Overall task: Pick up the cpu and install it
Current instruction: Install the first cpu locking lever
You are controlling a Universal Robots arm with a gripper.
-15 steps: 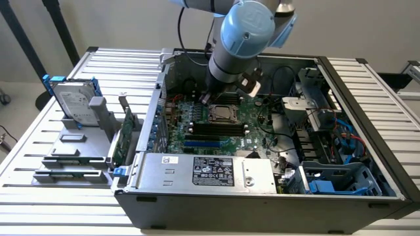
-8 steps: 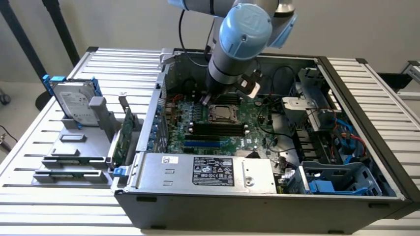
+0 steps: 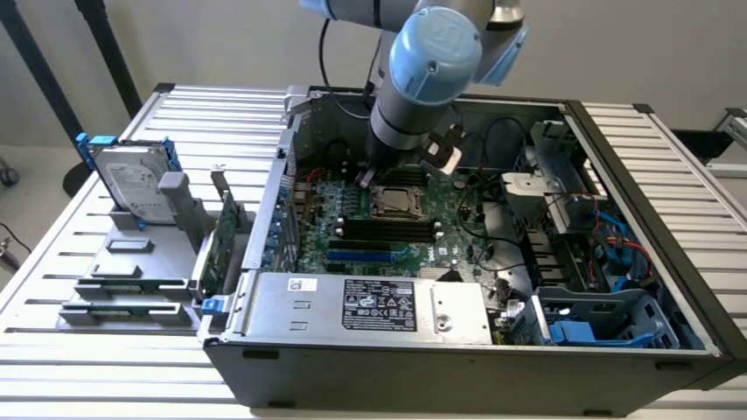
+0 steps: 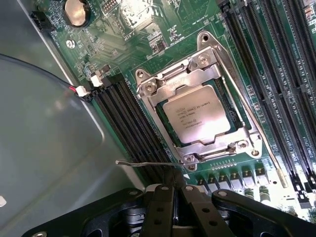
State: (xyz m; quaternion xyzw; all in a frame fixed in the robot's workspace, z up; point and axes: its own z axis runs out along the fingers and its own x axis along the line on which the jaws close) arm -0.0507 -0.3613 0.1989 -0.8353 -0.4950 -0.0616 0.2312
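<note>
The cpu point(image 4: 196, 114) is a flat silver square lying in its socket on the green motherboard point(image 4: 148, 29), with the metal load plate point(image 4: 170, 86) closed around its edges. In the exterior view the cpu point(image 3: 394, 201) sits mid-board inside the open computer case point(image 3: 467, 367). My gripper point(image 4: 174, 181) is shut, its black fingers point(image 4: 160, 207) pressed together with nothing between them, just beside the socket's corner. A thin socket lever point(image 4: 143, 163) runs up to the fingertips; whether it touches them I cannot tell. In the exterior view the gripper point(image 3: 371, 178) hangs low over the socket's far left corner.
Black memory slots point(image 4: 123, 123) flank the socket on both sides. A power supply point(image 3: 362, 306) fills the case front, and drive bays with cables point(image 3: 583, 236) sit at the exterior view's right. Outside the case stand a hard drive point(image 3: 131, 184) with blue rails and upright green cards point(image 3: 222, 236).
</note>
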